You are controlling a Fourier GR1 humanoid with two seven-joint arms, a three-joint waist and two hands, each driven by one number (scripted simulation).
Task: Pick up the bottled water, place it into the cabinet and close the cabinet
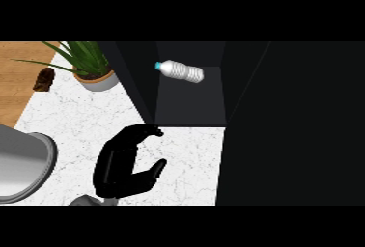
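Note:
The water bottle [180, 71], clear with a blue cap, lies on its side inside the open black cabinet [191, 106], cap pointing left. No hand touches it. My left hand [122, 164] hovers over the white marble counter [78, 120] just in front of the cabinet's lower left corner. Its fingers are relaxed in a loose curve with the thumb spread to the right, and it holds nothing. The fingertips [146, 129] reach the bottom edge of the left door panel [132, 82]. My right hand does not show.
A wide black door panel [292, 125] fills the right side of the view. A potted plant [94, 72] stands left of the cabinet. A brown object [44, 79] lies on wood at far left, and a grey metal vessel [21, 164] sits at the left edge.

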